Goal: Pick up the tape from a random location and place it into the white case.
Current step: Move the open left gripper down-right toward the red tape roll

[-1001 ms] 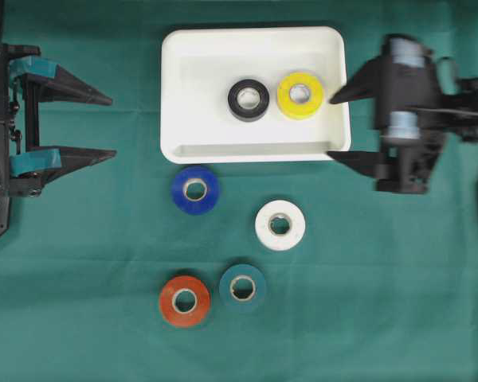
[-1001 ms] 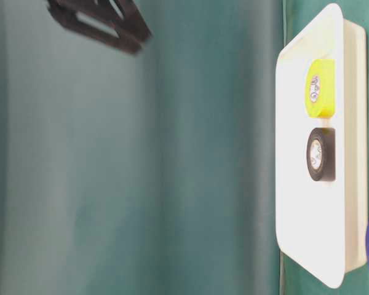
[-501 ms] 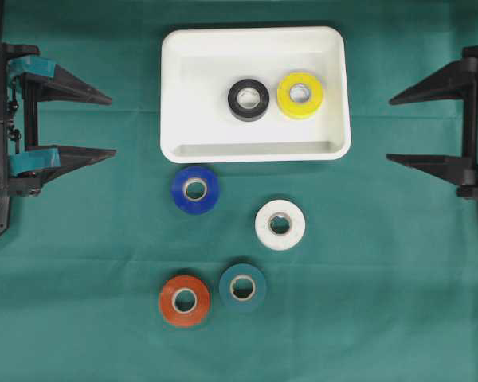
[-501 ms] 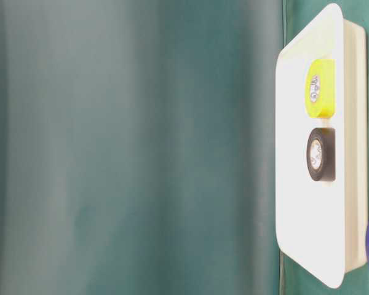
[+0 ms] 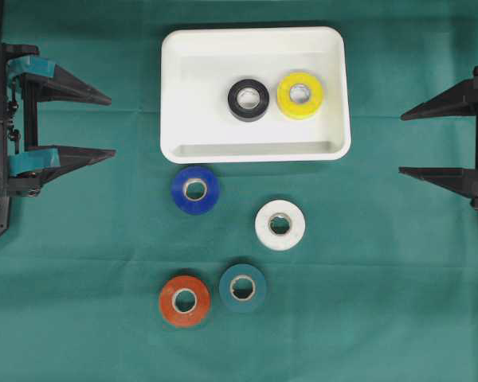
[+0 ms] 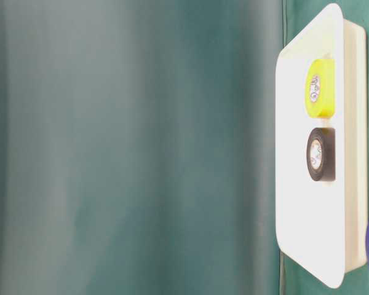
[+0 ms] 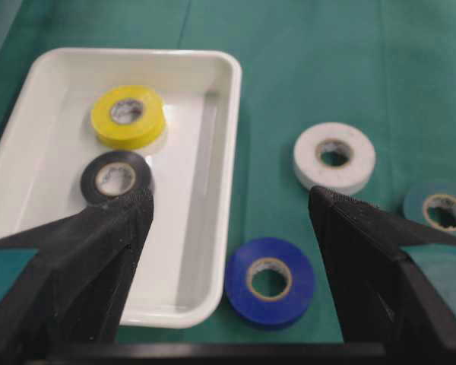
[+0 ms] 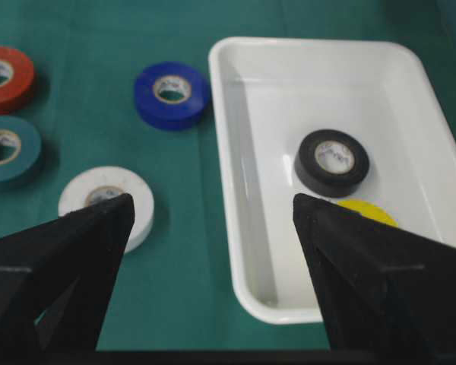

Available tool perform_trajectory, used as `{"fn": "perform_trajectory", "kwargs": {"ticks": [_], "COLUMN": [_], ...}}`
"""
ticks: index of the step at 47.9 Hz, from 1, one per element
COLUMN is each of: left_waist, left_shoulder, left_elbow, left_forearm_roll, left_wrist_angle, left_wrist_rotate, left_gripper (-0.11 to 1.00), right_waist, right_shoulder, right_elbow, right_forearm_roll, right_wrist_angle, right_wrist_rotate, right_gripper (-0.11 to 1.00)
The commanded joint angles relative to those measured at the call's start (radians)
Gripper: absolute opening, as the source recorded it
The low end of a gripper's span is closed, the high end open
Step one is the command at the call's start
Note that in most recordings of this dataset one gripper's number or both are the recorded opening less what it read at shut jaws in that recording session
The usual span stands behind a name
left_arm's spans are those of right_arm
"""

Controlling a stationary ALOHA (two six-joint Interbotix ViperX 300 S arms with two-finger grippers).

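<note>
White case (image 5: 255, 147) far centre on green surface (image 5: 382, 278), holds black roll (image 5: 248, 99) and yellow roll (image 5: 300, 95), side by side, lying flat. Four rolls outside, near side of case: blue roll (image 5: 195, 189) just beside case rim, white roll (image 5: 280, 224) right of it, red roll (image 5: 184, 301) and teal roll (image 5: 242, 287) nearest. Left gripper (image 5: 107, 126) and right gripper (image 5: 405, 143) parked at edges, jaws open, empty. Blue roll closer to left arm, white roll nearer right arm. Rolls round, no preferred approach axis.
</note>
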Motion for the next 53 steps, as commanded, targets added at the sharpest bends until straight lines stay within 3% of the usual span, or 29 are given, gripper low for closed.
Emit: {"fn": "perform_trajectory", "kwargs": {"ticks": [1, 14, 23, 31, 44, 53], "left_waist": [-0.003, -0.006, -0.058, -0.144, -0.327, -0.428], "left_shoulder": [0.0, 0.002, 0.006, 0.015, 0.015, 0.015], "left_elbow": [-0.017, -0.017, -0.018, -0.02, -0.018, -0.018], "left_forearm_roll": [-0.002, -0.003, -0.005, -0.006, -0.006, -0.006], "left_wrist_angle": [-0.005, 0.0, -0.006, -0.011, -0.012, -0.021], "left_wrist_rotate": [-0.002, -0.002, -0.003, -0.009, -0.086, -0.087], "left_gripper": [0.82, 0.82, 0.82, 0.82, 0.82, 0.82], "right_waist": [0.0, 0.002, 0.0, 0.002, 0.002, 0.0], "right_shoulder": [0.0, 0.0, 0.0, 0.0, 0.0, 0.0], "right_elbow": [-0.012, -0.014, -0.015, -0.017, -0.018, -0.018], "right_forearm_roll": [0.002, 0.0, -0.002, -0.003, -0.003, -0.003], "right_wrist_angle": [-0.009, -0.009, -0.009, -0.012, -0.011, -0.011], "right_wrist_rotate": [0.002, 0.002, 0.002, 0.002, 0.002, 0.0], "right_gripper": [0.85, 0.85, 0.85, 0.85, 0.85, 0.85]}}
